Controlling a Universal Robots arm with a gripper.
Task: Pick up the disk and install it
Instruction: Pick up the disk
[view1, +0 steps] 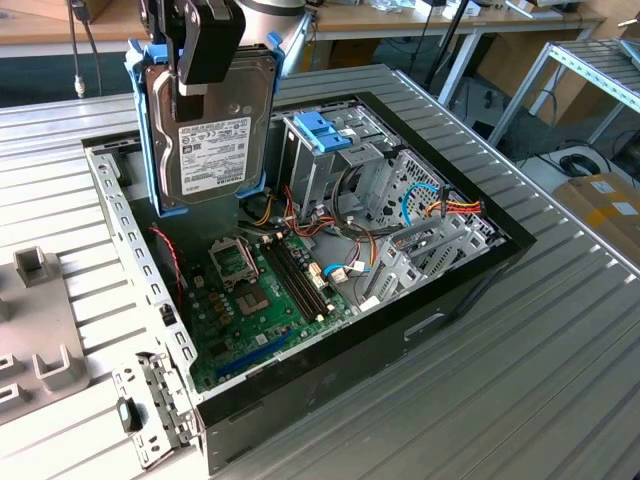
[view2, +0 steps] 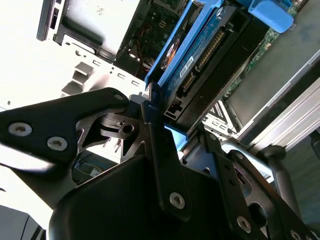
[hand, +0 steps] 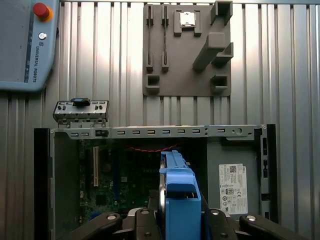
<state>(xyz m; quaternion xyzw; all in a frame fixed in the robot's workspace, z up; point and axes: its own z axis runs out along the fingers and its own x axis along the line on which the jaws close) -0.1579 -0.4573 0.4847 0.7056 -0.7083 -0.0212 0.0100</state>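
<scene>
The tool (view1: 207, 62) is clamping the disk (view1: 215, 140) across its flat faces near the top edge, holding it upright above the open computer case (view1: 330, 365) on the worktop (view1: 520, 400). The disk is probably handling as stiff, dense and shock-sensitive.

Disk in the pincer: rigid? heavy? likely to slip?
Probably rigid: the disk hangs upright from the pincer without sagging. Likely dense, given its metal body. Its blue plastic frame may flex or slip slightly under clamping.
</scene>
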